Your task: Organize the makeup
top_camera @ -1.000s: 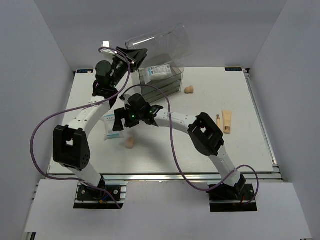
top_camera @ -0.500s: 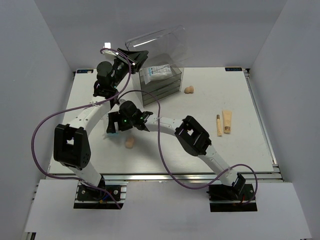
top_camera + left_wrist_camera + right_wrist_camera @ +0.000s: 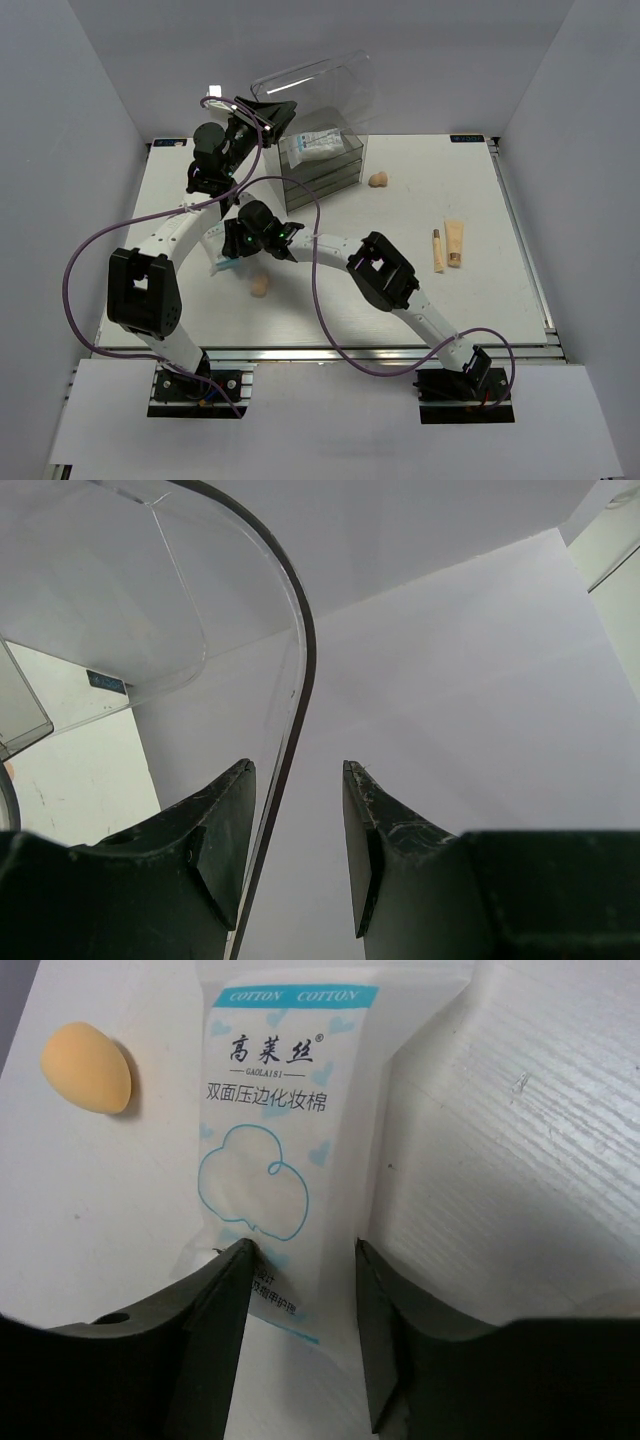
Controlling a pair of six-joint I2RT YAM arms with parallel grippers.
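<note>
- Sachet [image 3: 290, 1150]: the thing in hand. It lies flat on the table [image 3: 400, 290] at the left side, printed face up, with its near end under the right gripper [image 3: 303, 1260].
- Right gripper: its jaws stand part-way apart, one on each side of the sachet's near end. Nothing is pinched and the sachet is not lifted.
- Step in hand, as judged: pick up this sachet and carry it to the box [image 3: 325, 175].
- How to do it well: a flat, slippery packet gives little edge to catch. Press the fingertips down onto the table on both sides, then close so the film buckles up between them. Lift only once the packet rises with the jaws. Keep the grip near the end seam (the stiffer part, most likely).
- Sponge [image 3: 87, 1067]: sits just beside the sachet's far left corner, apart from it. A sideways drag could knock it rolling.
- Second sachet [image 3: 320, 143]: already in the top of the box.
- Lid [image 3: 320, 85]: tilted up and back, its rim between the half-closed jaws of the left gripper [image 3: 297, 770], which appears to hold it open.
- Second sponge [image 3: 378, 180], stick [image 3: 437, 250] and tube [image 3: 455, 243]: loose on the table to the right, not yet sorted.
</note>
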